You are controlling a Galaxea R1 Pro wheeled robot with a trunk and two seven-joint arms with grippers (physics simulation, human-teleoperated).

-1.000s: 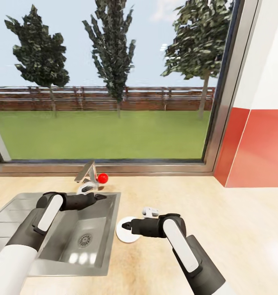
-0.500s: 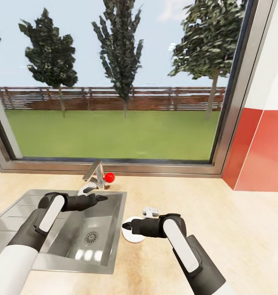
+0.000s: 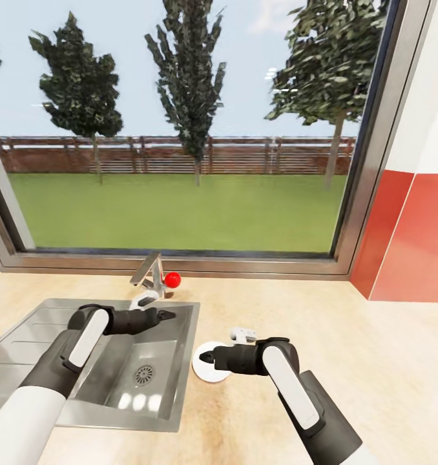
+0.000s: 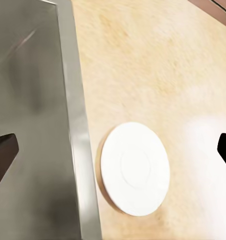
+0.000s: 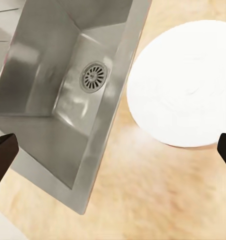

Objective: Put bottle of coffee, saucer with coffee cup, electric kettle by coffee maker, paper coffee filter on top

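The saucer (image 3: 209, 374) is a small white plate lying flat on the beige countertop (image 3: 348, 361), just right of the sink. It also appears in the left wrist view as a white saucer (image 4: 135, 167) and in the right wrist view as the same saucer (image 5: 185, 82). The white piece right behind the saucer is part of my right arm. My right gripper (image 3: 203, 356) hovers open over the saucer's near edge. My left gripper (image 3: 172, 315) is open above the sink's right side.
A steel sink (image 3: 83, 378) with a drain (image 3: 143, 374) is set into the countertop at the left. A faucet (image 3: 148, 274) with a red knob (image 3: 172, 279) stands behind it. A large window spans the back, and a red-and-white wall (image 3: 416, 239) closes the right.
The camera swung over the first half second, shifting the whole picture right. Since then both grippers have edged slightly to the right.
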